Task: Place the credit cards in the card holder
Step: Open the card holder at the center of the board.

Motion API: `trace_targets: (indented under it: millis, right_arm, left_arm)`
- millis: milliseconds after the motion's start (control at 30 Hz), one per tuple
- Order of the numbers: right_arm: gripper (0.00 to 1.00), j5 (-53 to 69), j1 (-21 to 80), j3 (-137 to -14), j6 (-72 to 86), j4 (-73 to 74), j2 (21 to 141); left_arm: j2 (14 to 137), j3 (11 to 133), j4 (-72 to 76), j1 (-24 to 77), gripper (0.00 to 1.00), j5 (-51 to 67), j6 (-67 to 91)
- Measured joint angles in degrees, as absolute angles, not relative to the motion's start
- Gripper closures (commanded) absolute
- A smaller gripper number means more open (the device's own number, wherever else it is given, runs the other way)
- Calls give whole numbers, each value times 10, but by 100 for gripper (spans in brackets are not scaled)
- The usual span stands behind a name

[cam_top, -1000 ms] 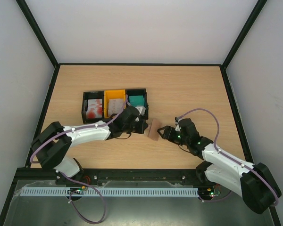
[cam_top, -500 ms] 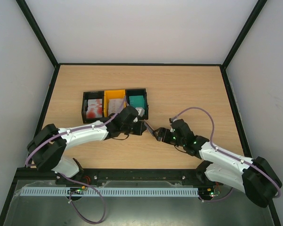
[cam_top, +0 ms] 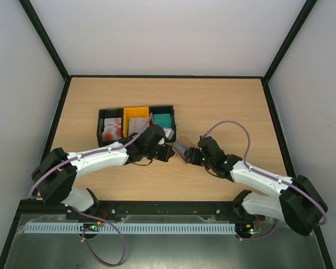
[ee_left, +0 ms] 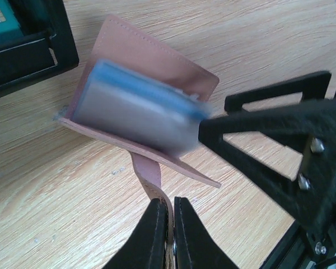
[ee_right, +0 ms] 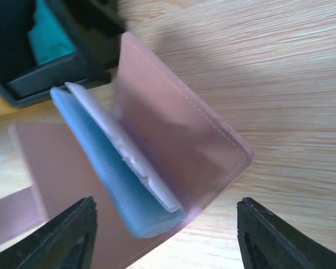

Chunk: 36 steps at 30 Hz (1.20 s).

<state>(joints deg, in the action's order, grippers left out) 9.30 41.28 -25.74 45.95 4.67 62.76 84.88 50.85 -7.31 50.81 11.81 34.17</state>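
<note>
left gripper [ee_left: 167, 235]: fingers pressed together, pinching the holder's tab [ee_left: 150, 176], holding it above the table [cam_top: 224, 106].
right gripper [ee_right: 162, 218]: my fingers spread wide around the open end of the holder; nothing gripped that I can see.
holder [cam_top: 181, 150]: near the table's middle, just off the trays' right end, folded open; pink cover up, blue-grey pockets [ee_right: 109, 151] fanned out, a pale edge in one pocket.
cards [cam_top: 163, 120]: teal stack in the right black tray, just beyond the holder; whitish stack in the yellow tray [cam_top: 136, 119]; red-and-white stack [cam_top: 111, 129] in the left tray, nearest the table's left edge.
step: opening and steadying the holder, by my reading.
next: let go of the tab, spread a pocket, then fetch a card; needs an edge-on entry.
</note>
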Motion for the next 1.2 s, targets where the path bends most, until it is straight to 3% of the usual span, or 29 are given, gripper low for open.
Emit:
trace_targets:
  millis: [233, 500, 800, 1033, 1200]
  right_arm:
    - [36, -4, 413, -292, 458, 92, 683]
    - [36, -3, 413, -313, 450, 104, 675]
    - [61, 62, 417, -314, 427, 86, 690]
    - [61, 80, 442, -322, 424, 78, 748]
    - [70, 80, 453, -348, 424, 69, 786]
  left_arm:
    - [825, 496, -99, 508, 97, 92, 332]
    - [811, 483, -128, 507, 97, 54, 320]
    - [795, 424, -134, 500, 95, 15, 320]
    - [796, 373, -143, 490, 92, -3, 330]
    - [799, 371, -142, 488, 85, -7, 335]
